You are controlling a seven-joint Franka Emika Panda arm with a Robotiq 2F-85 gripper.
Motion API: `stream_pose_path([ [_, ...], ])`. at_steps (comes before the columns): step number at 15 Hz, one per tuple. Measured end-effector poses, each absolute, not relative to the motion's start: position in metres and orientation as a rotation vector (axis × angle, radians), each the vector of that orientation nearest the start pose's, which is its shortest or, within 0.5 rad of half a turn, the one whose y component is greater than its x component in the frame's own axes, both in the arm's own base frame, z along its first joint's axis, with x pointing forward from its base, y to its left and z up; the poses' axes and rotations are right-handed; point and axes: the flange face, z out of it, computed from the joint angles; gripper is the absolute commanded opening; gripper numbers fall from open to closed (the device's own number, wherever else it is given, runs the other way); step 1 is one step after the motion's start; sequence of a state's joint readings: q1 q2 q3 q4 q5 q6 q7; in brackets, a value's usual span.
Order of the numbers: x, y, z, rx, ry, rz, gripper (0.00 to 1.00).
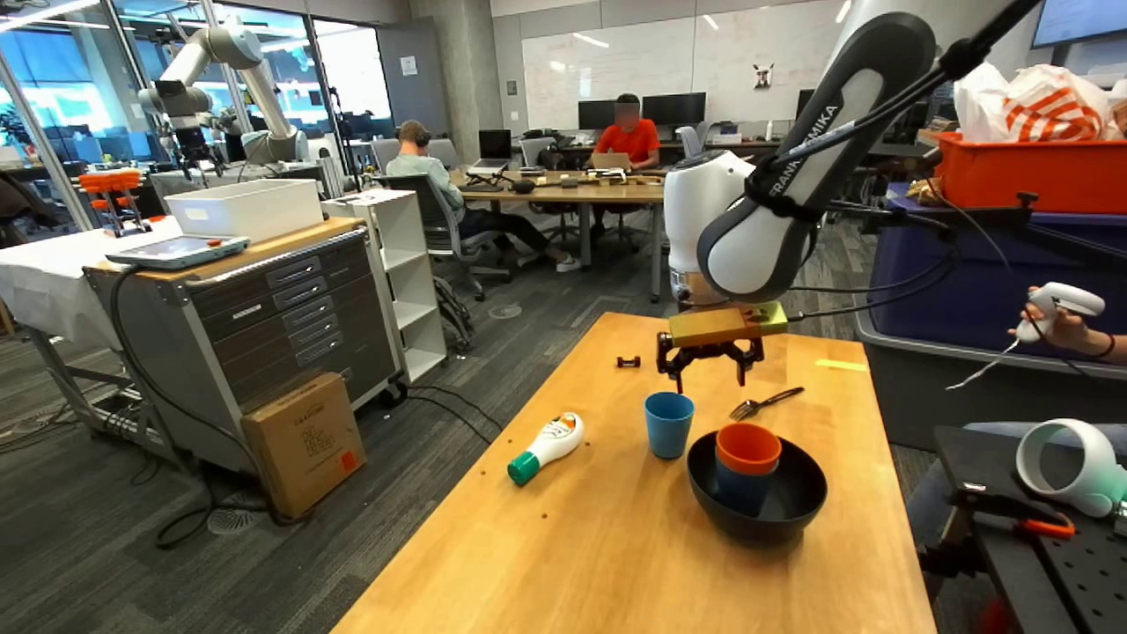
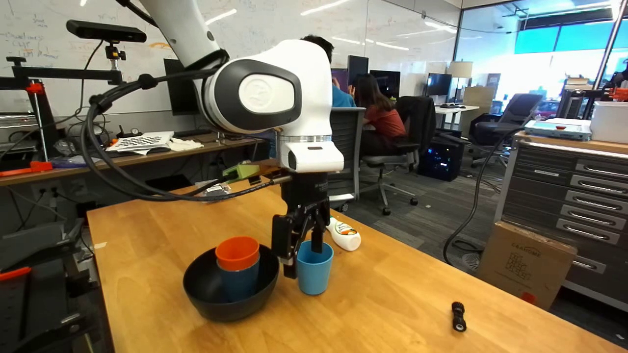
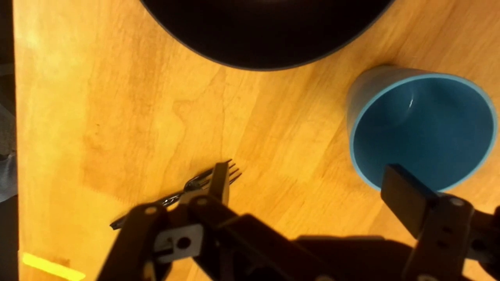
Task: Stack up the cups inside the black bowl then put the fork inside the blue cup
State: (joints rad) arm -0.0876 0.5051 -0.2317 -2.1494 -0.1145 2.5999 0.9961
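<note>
Spread wide, the hand (image 1: 710, 384) hangs over the counter (image 1: 563, 563), wood showing between its fingertips (image 3: 406, 195) in the wrist view. One fingertip there covers a bit of the rim of the blue cup (image 3: 422, 128), which stands upright on the counter and crowds that side of the hand; whether the two touch cannot be told. Close by the other fingertip lies the fork (image 3: 191, 185), flat on the wood, tines toward the gap between the fingertips, the near finger hiding part of it.

A little farther out is the black bowl (image 1: 799, 491), just beside the blue cup, with a patch of counter between them. Inside it stands the dark navy cup (image 1: 742, 489) with the orange cup (image 1: 748, 447) nested in its top.

A white bottle (image 1: 553, 443) with a green cap (image 1: 523, 468) lies on its side, the blue cup between it and the bowl. Well apart, a small black piece (image 2: 458, 316) rests on the counter, and a yellow strip (image 1: 841, 364) runs near an edge. Beyond, in an exterior view, plastic bags (image 1: 1048, 106) fill a red bin (image 1: 1083, 180) on top of a purple tub (image 1: 995, 299).
</note>
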Motion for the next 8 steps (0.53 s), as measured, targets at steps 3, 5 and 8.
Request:
stream_pose_path([
  [3, 0.532, -0.177, 0.155, -2.755, 1.853, 0.004, 1.00],
  [5, 0.530, -0.177, 0.148, -2.762, 1.850, 0.025, 1.00],
  [8, 0.529, -0.178, 0.138, -2.765, 1.848, 0.049, 0.73],
])
